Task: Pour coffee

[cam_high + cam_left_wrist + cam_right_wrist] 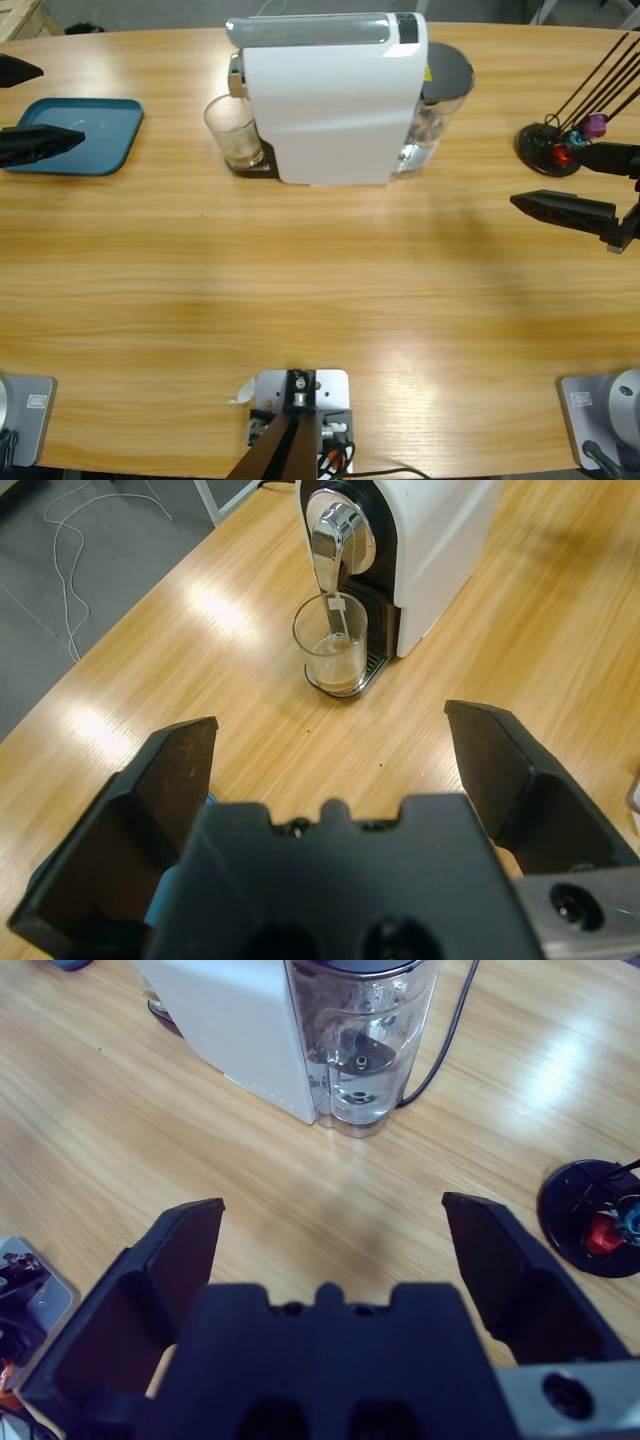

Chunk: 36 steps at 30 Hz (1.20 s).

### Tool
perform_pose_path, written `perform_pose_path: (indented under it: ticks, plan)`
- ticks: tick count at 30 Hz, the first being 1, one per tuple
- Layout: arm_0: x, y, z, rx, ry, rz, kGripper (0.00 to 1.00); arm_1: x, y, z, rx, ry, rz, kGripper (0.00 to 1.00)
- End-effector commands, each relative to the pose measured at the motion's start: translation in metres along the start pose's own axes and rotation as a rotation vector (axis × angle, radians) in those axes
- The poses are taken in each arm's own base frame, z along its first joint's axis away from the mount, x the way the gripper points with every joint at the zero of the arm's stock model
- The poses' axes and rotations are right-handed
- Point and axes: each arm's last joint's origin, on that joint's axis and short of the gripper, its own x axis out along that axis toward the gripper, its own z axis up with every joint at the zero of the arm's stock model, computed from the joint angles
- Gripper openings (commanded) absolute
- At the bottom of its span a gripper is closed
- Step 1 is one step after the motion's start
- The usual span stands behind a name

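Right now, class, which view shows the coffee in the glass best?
The left wrist view: the coffee shows as a shallow brown layer in the glass under the spout. The high view shows the glass from above, coffee unclear. The right wrist view shows neither.

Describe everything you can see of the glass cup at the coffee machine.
The glass cup is clear, round and straight-walled, standing upright on the drip tray directly beneath the chrome spout of the white coffee machine. A shallow layer of amber-brown coffee lies at its bottom. It sits at the machine's front, and neither gripper touches it.
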Motion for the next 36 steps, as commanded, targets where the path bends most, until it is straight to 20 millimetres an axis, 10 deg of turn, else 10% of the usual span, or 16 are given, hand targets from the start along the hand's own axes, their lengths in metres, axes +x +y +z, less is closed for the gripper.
perform_pose_path:
  ticks: [1, 36]
  plan:
    - [0.0064, -0.0047, -0.0119, -0.013, 0.041, -0.038, 0.982, 0.0083, -0.0009, -0.0082, 0.014, 0.041, -0.005, 1.000]
    - [0.0161, -0.0038, -0.0172, -0.019, 0.073, -0.070, 0.986, 0.0118, -0.0013, -0.0085, 0.019, 0.050, -0.007, 1.000]
